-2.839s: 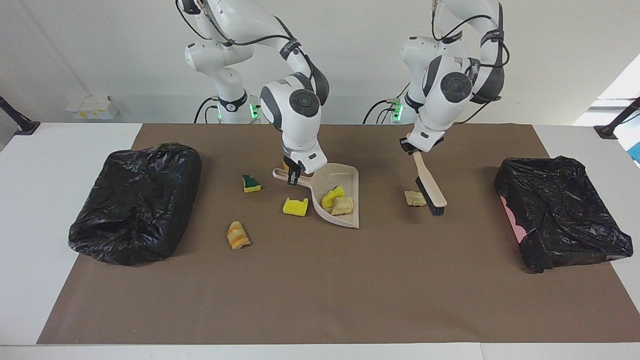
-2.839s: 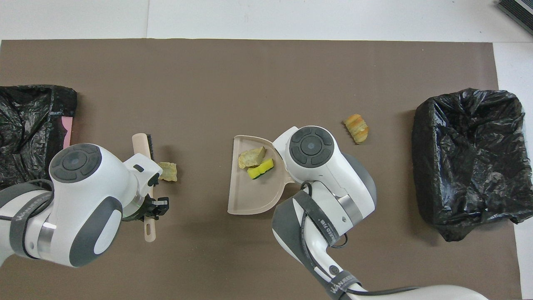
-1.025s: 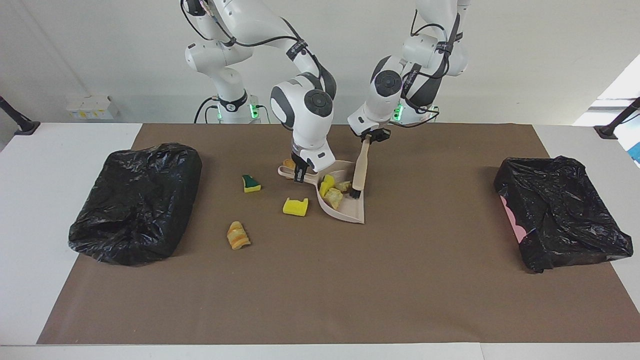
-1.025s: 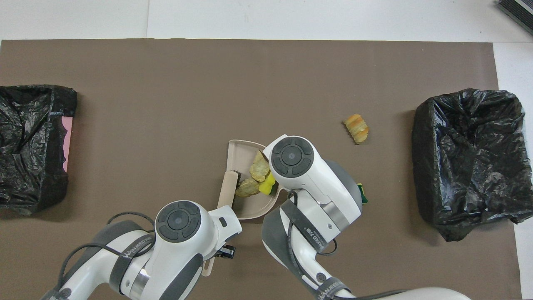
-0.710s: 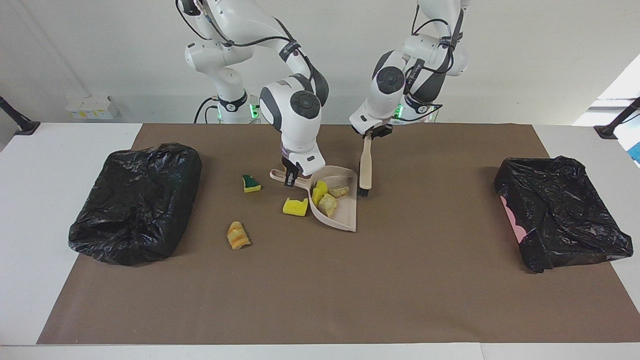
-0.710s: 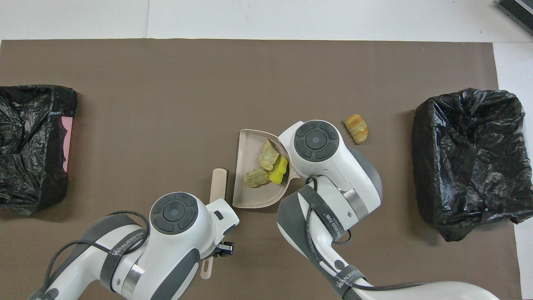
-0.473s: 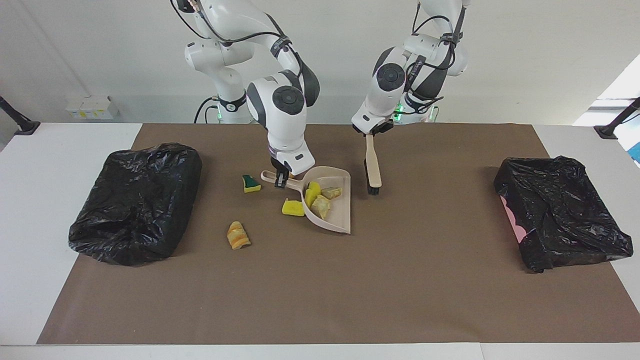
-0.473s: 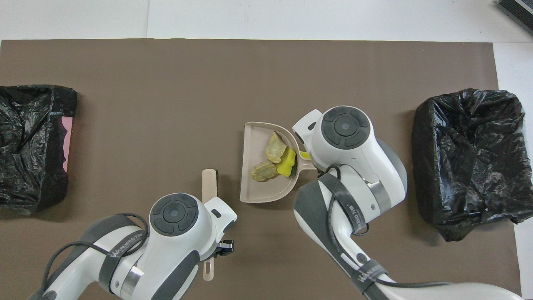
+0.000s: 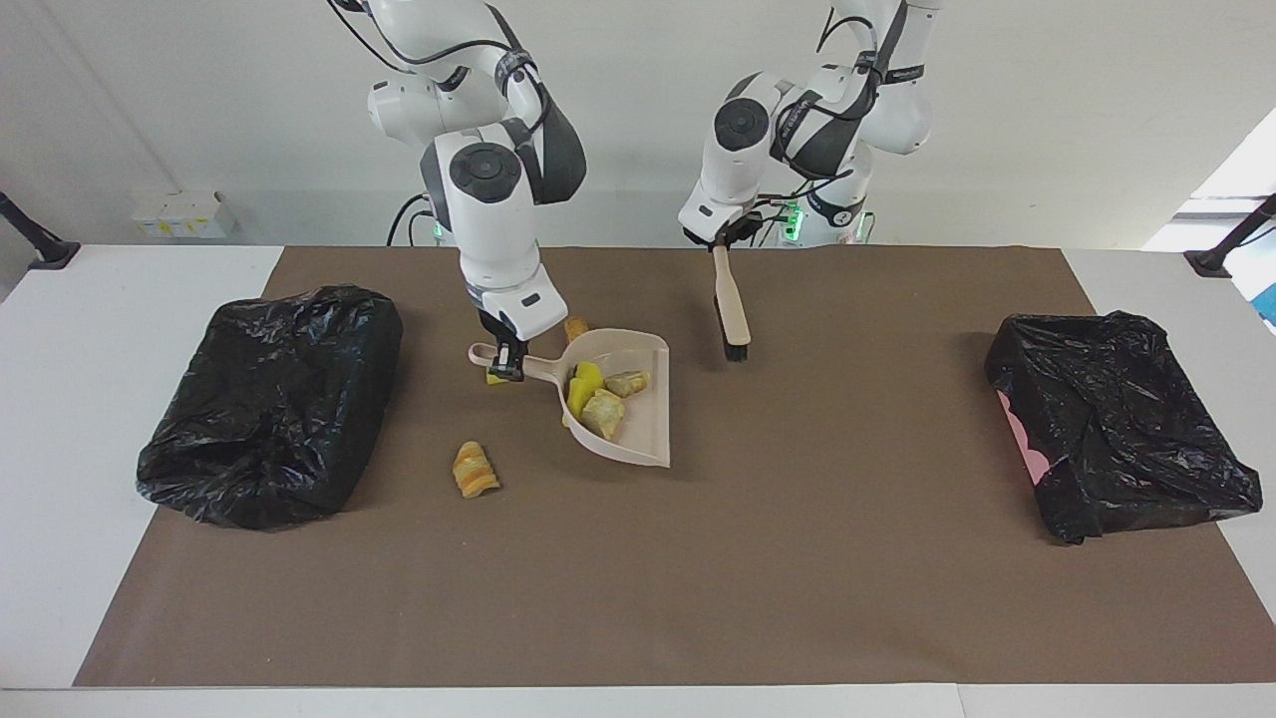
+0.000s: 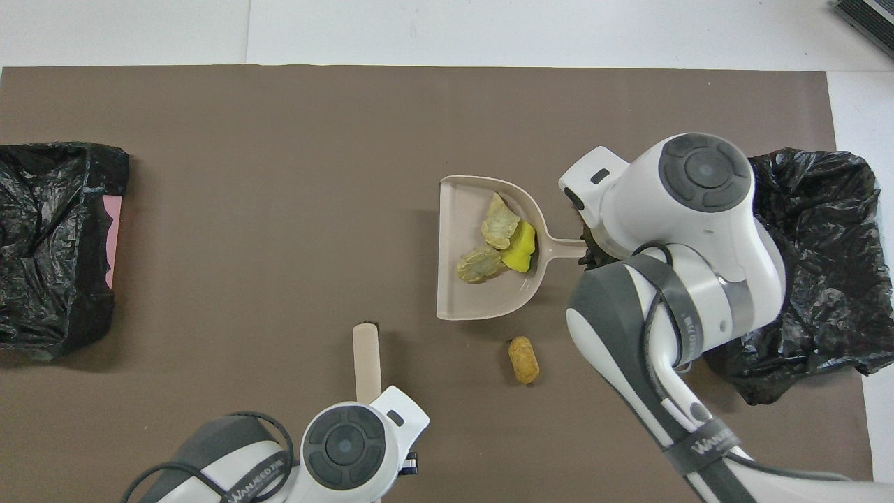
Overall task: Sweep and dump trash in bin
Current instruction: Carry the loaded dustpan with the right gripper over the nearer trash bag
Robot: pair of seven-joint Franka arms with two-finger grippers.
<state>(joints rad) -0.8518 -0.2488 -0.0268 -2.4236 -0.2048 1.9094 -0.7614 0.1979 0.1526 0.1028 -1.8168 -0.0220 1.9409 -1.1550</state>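
1. Black-bagged bin (image 9: 269, 404) at the right arm's end: crinkly, slack plastic.
2. Right gripper (image 9: 508, 361) is clamped on the dustpan (image 9: 628, 419) handle; three scraps (image 9: 598, 399) ride in the rigid, smooth pan. They look light, spongy and easily spilled, so I'd keep it level.
3. More scraps (image 9: 475, 469) lie loose on the mat.
4. Left gripper (image 9: 720, 239) grips the brush (image 9: 732, 309), raised.

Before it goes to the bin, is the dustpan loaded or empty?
Loaded: the dustpan carries three scraps, two tan and one yellow, piled by its handle, which the right gripper holds.
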